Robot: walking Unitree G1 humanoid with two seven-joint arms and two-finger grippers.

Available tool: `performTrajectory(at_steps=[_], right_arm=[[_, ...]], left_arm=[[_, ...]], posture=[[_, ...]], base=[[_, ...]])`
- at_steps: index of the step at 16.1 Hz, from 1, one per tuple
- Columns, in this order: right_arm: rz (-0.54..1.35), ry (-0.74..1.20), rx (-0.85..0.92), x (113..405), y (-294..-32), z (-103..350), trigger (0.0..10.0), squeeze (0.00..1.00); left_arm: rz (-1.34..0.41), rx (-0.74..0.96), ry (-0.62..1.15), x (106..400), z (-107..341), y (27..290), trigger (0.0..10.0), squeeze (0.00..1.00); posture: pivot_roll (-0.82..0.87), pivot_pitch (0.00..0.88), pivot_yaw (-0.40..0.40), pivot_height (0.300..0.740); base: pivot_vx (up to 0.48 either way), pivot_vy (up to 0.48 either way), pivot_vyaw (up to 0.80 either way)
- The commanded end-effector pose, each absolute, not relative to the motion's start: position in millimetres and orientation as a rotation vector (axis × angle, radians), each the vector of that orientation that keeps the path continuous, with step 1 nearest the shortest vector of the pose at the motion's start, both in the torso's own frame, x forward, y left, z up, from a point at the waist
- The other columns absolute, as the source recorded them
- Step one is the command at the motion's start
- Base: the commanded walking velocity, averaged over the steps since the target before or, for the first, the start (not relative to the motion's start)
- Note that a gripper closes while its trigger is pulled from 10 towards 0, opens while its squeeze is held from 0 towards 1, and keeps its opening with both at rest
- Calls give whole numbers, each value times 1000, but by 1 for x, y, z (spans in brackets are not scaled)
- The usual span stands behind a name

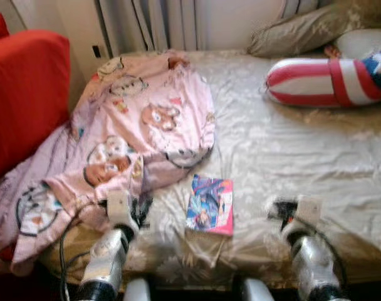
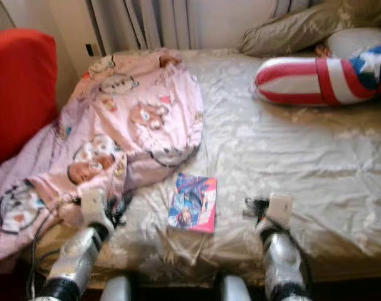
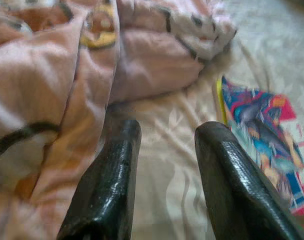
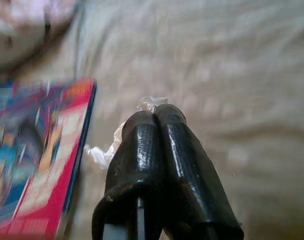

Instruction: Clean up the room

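Near the bed's (image 1: 291, 150) front edge, one book (image 1: 210, 205) is lying; left end effector (image 3: 164, 145) is hovering wide, right end effector (image 4: 154, 115) is pinching one white scrap (image 4: 103, 152).

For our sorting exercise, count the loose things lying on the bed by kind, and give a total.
Book: 1
Pink cartoon blanket: 1
Striped red, white and blue cushion: 1
Beige and grey pillows: 2
White scrap pinched in the right gripper: 1
Total: 6

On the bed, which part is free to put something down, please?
The bedsheet lies bare between the book, the striped cushion and the pink blanket. The blanket crowds the left side, pillows the far right corner.
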State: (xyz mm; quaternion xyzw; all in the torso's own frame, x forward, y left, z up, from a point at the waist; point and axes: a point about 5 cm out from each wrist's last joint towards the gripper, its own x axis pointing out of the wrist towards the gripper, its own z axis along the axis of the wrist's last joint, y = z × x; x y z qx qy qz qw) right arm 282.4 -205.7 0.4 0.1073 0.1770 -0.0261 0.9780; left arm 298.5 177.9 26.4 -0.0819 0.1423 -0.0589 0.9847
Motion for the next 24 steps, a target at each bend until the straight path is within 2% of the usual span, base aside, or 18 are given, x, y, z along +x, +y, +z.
performTrajectory(at_steps=[1,5,9,12,16,24], right_arm=[[-45,431,205,273,-200,-12,10000,0],[-90,589,231,244,-196,-41,10000,0],[-153,778,217,202,-200,-70,10000,0],[-148,852,145,180,-198,-82,10000,0],[-196,872,106,171,-199,-85,10000,0],[-227,867,137,172,-203,-84,10000,0]], left_arm=[[-111,-138,329,294,19,182,10000,0],[-110,-113,511,268,-18,184,10000,0],[-54,-73,718,232,-52,188,10000,0],[-90,-39,769,215,-63,183,10000,0],[-49,-29,812,201,-71,190,10000,0],[-93,-20,808,205,-69,186,10000,0]], posture=[[-1,0,14,672],[-3,0,10,701],[-1,0,-2,701],[-5,0,-2,701],[-8,0,4,701],[-15,0,7,701]], base=[[0,0,0],[0,0,0],[0,0,0],[0,0,0],[0,0,0],[0,0,0]])
